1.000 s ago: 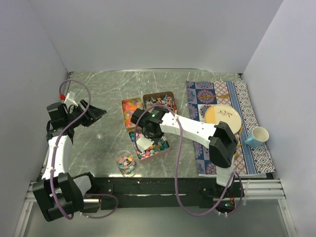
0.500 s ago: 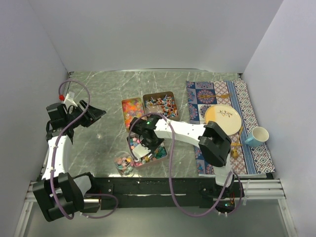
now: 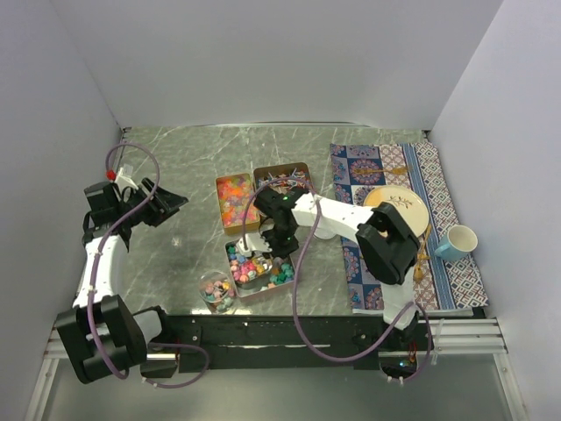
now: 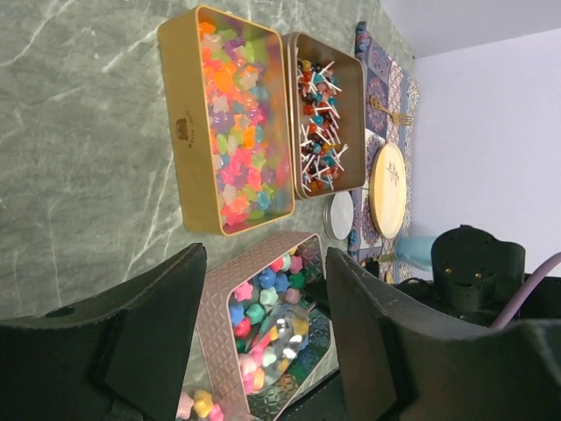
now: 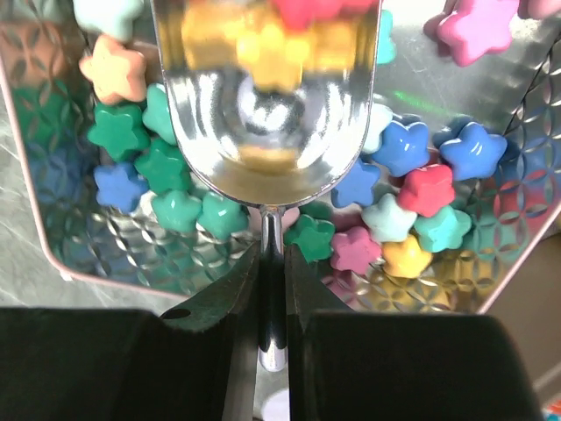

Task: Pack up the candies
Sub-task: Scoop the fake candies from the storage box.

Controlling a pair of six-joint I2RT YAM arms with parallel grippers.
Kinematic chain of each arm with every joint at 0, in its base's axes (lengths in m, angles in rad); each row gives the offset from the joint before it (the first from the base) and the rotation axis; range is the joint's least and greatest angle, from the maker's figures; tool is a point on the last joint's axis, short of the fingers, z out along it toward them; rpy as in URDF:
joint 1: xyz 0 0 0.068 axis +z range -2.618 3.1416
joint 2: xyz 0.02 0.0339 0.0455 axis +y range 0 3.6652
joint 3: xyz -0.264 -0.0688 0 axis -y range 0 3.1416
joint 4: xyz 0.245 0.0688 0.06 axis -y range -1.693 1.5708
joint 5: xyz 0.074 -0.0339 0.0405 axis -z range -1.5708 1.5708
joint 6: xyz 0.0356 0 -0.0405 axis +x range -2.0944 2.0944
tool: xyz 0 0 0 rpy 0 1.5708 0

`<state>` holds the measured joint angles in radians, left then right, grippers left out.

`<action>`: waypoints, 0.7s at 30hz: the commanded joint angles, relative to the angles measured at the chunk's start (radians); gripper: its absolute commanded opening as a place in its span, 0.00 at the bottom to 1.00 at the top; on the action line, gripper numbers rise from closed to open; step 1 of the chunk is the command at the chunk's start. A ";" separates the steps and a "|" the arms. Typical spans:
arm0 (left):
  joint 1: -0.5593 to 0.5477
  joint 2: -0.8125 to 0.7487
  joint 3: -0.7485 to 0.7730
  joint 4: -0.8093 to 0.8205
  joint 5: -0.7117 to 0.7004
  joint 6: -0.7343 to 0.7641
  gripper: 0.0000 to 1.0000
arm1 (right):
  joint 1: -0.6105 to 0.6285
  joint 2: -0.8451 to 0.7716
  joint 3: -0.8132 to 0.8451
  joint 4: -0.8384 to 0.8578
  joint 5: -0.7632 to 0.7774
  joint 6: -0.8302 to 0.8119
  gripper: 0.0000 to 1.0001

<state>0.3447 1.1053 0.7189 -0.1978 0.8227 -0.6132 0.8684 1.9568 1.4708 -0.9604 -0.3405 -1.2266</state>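
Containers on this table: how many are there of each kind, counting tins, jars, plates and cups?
Tins: 3
Glass jar: 1
Plate: 1
Cup: 1
Total: 6

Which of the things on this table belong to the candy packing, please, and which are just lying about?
For the job: star candies, scoop in the right hand, near tin, glass jar, far-left tin, far-right tin.
Lying about: plate, blue cup, patterned cloth.
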 commanded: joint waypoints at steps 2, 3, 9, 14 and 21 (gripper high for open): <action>0.005 0.042 0.068 0.012 -0.016 0.029 0.63 | -0.046 -0.131 -0.072 0.120 -0.160 0.044 0.00; 0.005 0.051 0.073 0.011 -0.017 0.030 0.63 | -0.048 -0.153 -0.084 0.156 -0.158 0.055 0.00; 0.007 0.076 0.097 0.014 -0.016 0.029 0.63 | -0.058 -0.232 -0.151 0.252 -0.144 0.105 0.00; 0.007 0.073 0.097 0.020 -0.016 0.024 0.62 | -0.058 -0.271 -0.100 0.166 -0.056 0.105 0.00; 0.005 0.068 0.093 0.040 -0.036 0.013 0.63 | -0.022 -0.259 0.182 -0.096 0.142 0.041 0.00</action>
<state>0.3458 1.1839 0.7746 -0.2016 0.8051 -0.6037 0.8158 1.7397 1.4685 -0.9039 -0.3229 -1.1534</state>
